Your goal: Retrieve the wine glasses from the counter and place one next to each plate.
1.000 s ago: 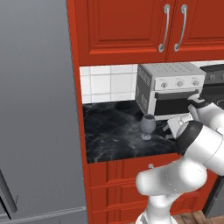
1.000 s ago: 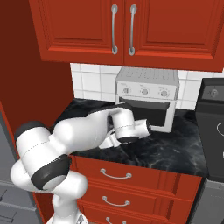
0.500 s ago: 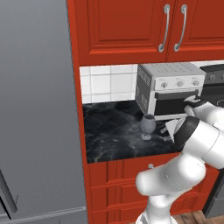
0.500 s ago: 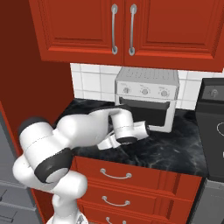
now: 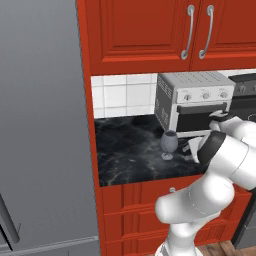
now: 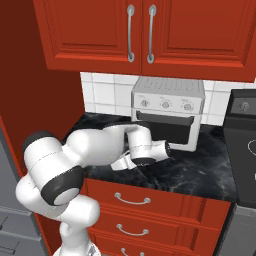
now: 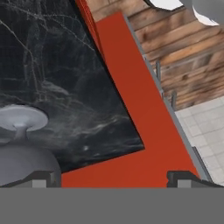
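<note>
1. Centre frame in the left base view, a wine glass (image 5: 168,144) stands upright on the counter (image 5: 130,160), just in front of the toaster oven (image 5: 192,100).
2. My gripper (image 7: 109,177) reaches in from the right of that frame, level with the glass and near it; I judge this to be the approach for the first pickup.
3. My jaws stand at their widest, with nothing between them.
4. At lower left of the hand view, the glass sits beside my left fingertip (image 7: 41,177), its bowl close to the lens and its round foot beyond, off centre from the gap.
5. I judge I must shift toward the glass before closing.
6. Only one glass can be made out on the worktop from these angles; I cannot say where the second stands.
7. Nothing has been delivered yet: both glasses remain to be carried to the plates, so the task is at its very start.
</note>
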Available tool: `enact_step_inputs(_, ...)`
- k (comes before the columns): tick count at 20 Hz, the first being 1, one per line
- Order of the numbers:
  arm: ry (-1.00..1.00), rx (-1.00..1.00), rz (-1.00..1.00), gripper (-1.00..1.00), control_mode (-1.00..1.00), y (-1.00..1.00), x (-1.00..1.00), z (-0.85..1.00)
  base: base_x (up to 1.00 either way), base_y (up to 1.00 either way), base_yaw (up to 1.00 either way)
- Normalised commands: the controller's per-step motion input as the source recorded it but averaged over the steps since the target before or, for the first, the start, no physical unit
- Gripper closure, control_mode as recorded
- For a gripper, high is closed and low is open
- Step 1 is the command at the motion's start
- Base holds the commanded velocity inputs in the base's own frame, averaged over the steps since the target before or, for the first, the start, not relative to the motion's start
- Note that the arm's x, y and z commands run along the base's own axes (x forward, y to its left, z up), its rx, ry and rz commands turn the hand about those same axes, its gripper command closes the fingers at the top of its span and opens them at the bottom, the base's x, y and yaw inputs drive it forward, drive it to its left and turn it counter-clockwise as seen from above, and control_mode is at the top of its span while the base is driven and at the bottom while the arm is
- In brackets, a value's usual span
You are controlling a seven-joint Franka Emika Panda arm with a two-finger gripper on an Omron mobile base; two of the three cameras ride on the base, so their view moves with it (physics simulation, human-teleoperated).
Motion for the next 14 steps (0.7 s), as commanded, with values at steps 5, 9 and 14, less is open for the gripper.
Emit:
enact_step_inputs(5,-0.07,0.00,-0.03,-1.00,-1.00,0.09,0.04,-0.03,0.00,0.00,0.00)
enact_step_inputs(9,-0.03,0.00,-0.04,-1.00,-1.00,0.19,0.19,-0.07,0.00,0.00,0.00)
enact_step_inputs(14,0.00,0.00,0.00,-1.00,-1.00,0.08,0.09,-0.12,0.00,0.00,0.00)
